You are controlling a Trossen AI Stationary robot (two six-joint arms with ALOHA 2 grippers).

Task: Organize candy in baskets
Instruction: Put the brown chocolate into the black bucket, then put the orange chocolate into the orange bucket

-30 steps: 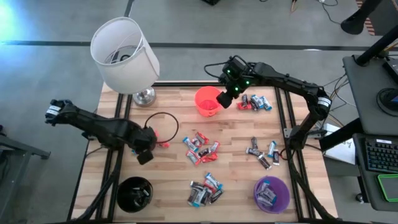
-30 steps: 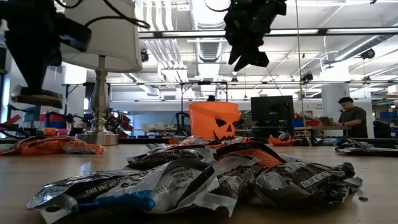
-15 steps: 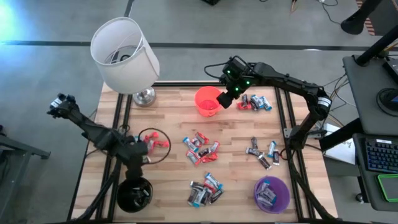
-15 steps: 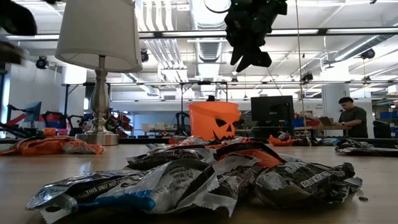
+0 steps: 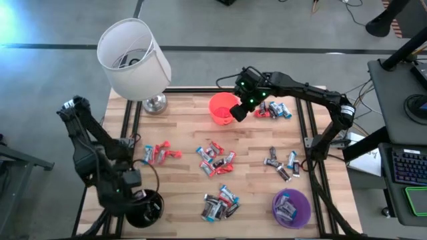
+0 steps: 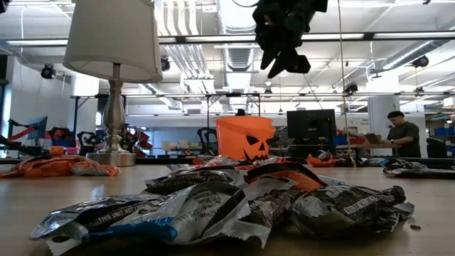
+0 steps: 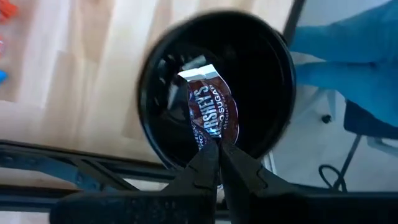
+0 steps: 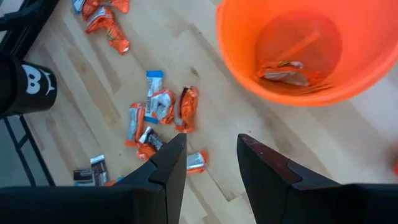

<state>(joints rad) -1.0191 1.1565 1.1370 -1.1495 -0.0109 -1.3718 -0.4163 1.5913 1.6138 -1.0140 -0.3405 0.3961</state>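
Above the black bucket [image 7: 217, 93], the left gripper [image 7: 217, 163] pinches a brown Hershey's candy [image 7: 211, 115], while the empty right gripper [image 8: 211, 149] hangs spread beside the orange bucket [image 8: 348, 81].

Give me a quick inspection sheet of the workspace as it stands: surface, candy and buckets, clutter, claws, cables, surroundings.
Surface: wooden table, candy scattered in several piles.
Job's things: orange bucket holds a wrapper; purple bucket holds several; black bucket at the near left corner. Loose piles: red pile, centre pile, front pile, right pile, far pile.
Clutter: white lamp at the far left corner.
Claws: left claw shut on a dark brown candy above the black bucket; right claw open, empty, beside the orange bucket.
Cables: a black one from the left arm loops over the table.
Surroundings: a person at a far desk.
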